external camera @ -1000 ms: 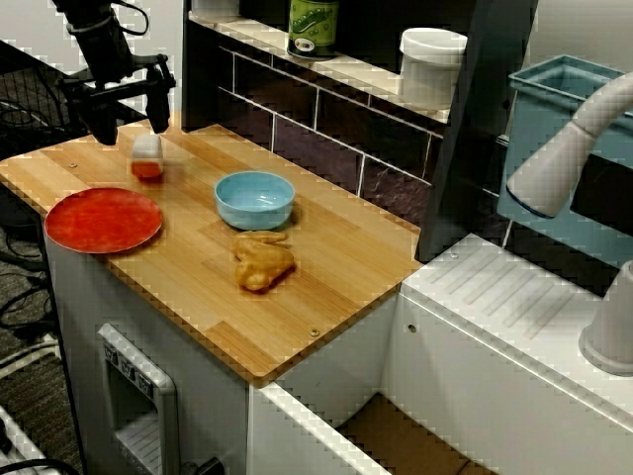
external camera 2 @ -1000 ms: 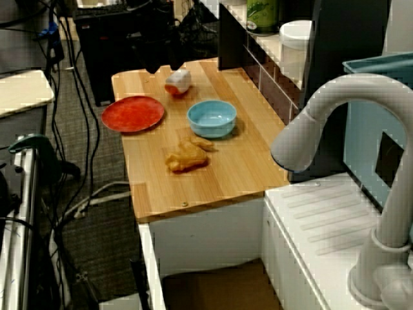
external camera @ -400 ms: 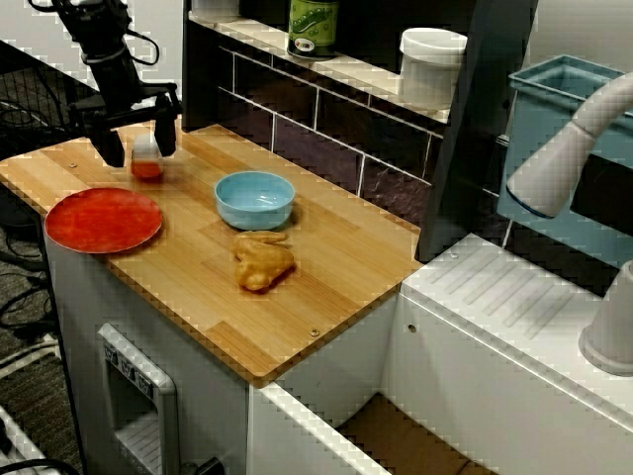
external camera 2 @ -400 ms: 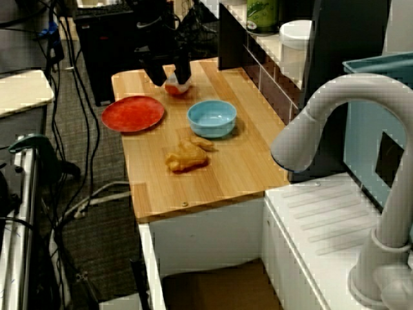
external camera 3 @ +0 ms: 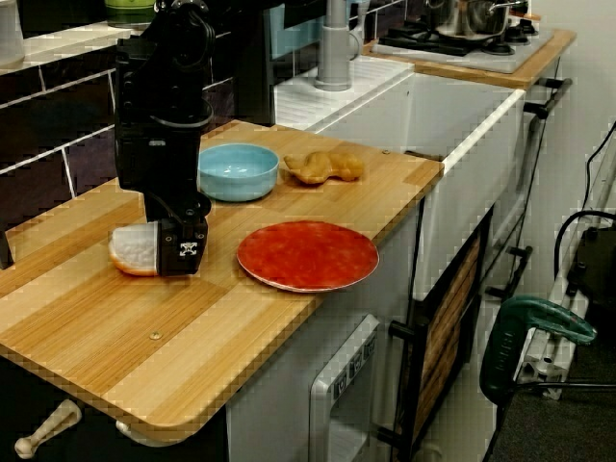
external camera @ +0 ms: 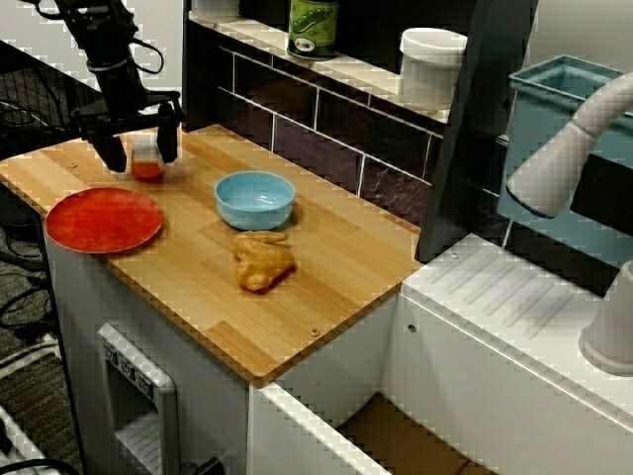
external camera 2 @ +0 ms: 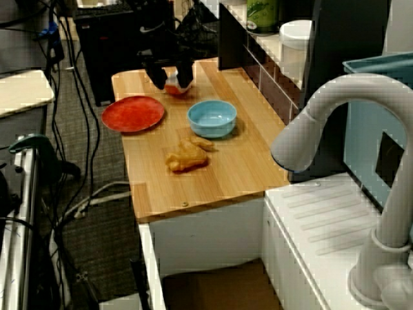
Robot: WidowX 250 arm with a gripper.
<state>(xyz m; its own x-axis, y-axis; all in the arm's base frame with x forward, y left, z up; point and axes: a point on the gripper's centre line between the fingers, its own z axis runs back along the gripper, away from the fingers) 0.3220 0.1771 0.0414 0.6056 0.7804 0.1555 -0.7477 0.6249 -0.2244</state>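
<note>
A small white and orange container (external camera: 146, 159) lies on its side at the far left of the wooden counter (external camera: 326, 297). My black gripper (external camera: 141, 150) is lowered over it, open, with one finger on each side and small gaps showing. The view from the sink side shows the gripper (external camera 2: 171, 80) straddling the container (external camera 2: 175, 88). Seen from the counter's end, the near finger (external camera 3: 185, 248) hides part of the container (external camera 3: 133, 248). A red plate (external camera: 103, 220) lies just in front of it.
A light blue bowl (external camera: 255, 198) and a tan toy chicken piece (external camera: 262, 260) sit mid-counter. A dark tiled back wall carries a shelf with a green can (external camera: 313, 25) and a white jar (external camera: 431, 64). A white faucet (external camera: 569, 143) and sink stand to the right.
The gripper has come down from above the container and now stands around it, one finger on each side. The container, plate, bowl and chicken piece have not moved.
</note>
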